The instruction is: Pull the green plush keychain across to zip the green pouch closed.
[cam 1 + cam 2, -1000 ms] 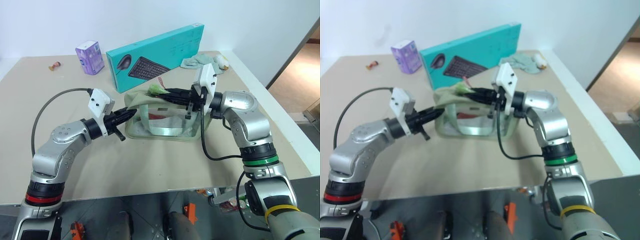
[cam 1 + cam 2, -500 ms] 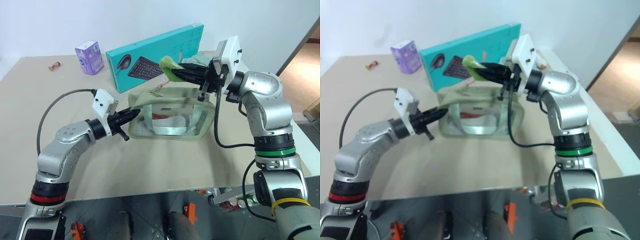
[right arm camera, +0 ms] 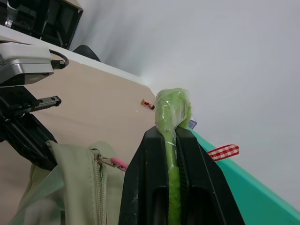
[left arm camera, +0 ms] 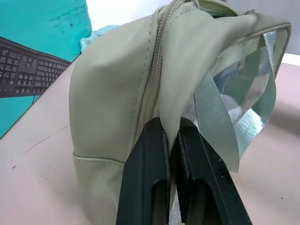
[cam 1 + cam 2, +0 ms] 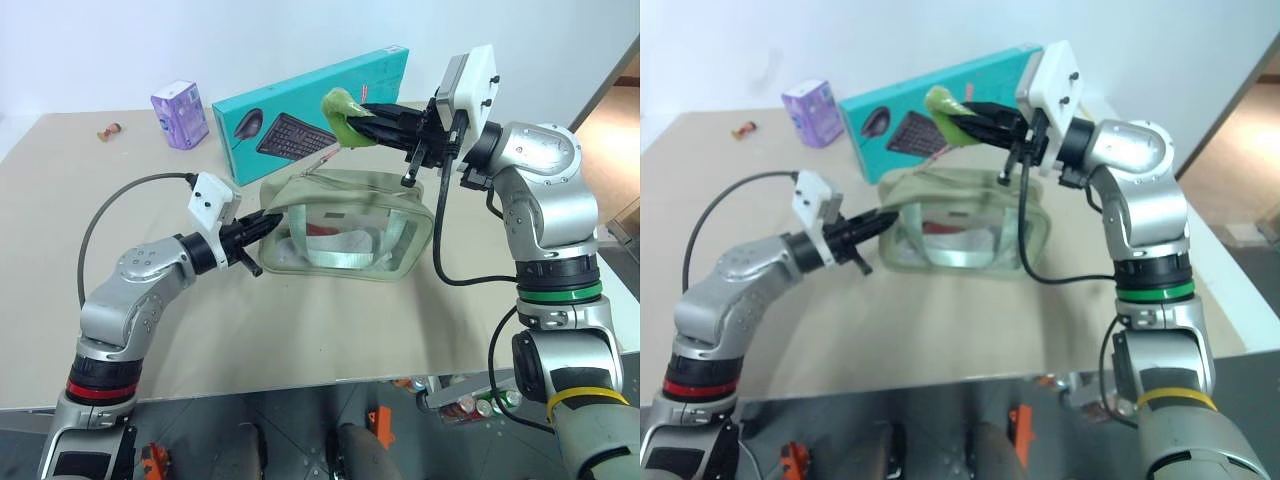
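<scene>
The green pouch (image 5: 350,235) stands on the table, its top drawn taut. My left gripper (image 5: 268,222) is shut on the fabric at the pouch's left end, right beside the zipper (image 4: 152,89). My right gripper (image 5: 362,128) is raised above the pouch's top and shut on the green plush keychain (image 5: 340,103), whose bright green tip sticks out past the fingers (image 3: 154,187). A thin pink-red cord (image 3: 117,164) runs from the keychain down to the zipper pull (image 3: 100,159) on top of the pouch.
A long teal keyboard box (image 5: 300,120) stands just behind the pouch. A purple carton (image 5: 180,113) and a small red-brown item (image 5: 108,130) sit at the far left. The table's right edge (image 5: 545,215) lies close behind my right arm.
My right gripper has risen and moved right with the keychain, lifting the slumped pouch top into a taut boxy shape. The left gripper has kept its hold and hardly moved.
</scene>
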